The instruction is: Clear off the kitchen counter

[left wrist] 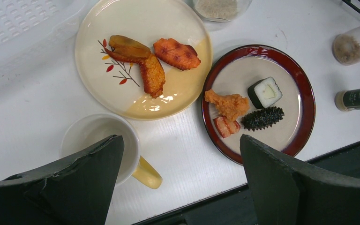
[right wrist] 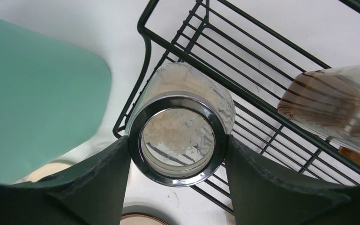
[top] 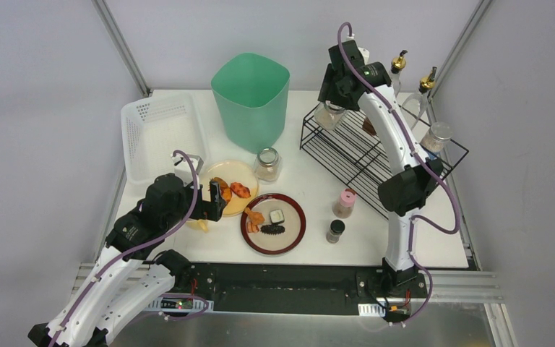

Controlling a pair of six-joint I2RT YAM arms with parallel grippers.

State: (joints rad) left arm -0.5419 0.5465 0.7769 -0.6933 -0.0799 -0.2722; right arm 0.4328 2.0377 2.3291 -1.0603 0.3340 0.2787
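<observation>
Right fingers (right wrist: 98, 187) clasp a glass jar (right wrist: 178, 136), seemingly above the rack (right wrist: 262, 89); left fingers (left wrist: 75, 187) hang spread, the counter (left wrist: 187, 140) directly beneath them bearing a mug (left wrist: 98, 136).

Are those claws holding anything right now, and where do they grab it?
The right gripper clamps a glass jar at its metal-lidded top, one finger on each side. The left gripper is open and holds nothing.

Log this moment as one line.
left tool: open, near mug | right tool: shut on glass jar at wire rack corner | kitchen counter: cream plate, red-rimmed plate uncleared
</observation>
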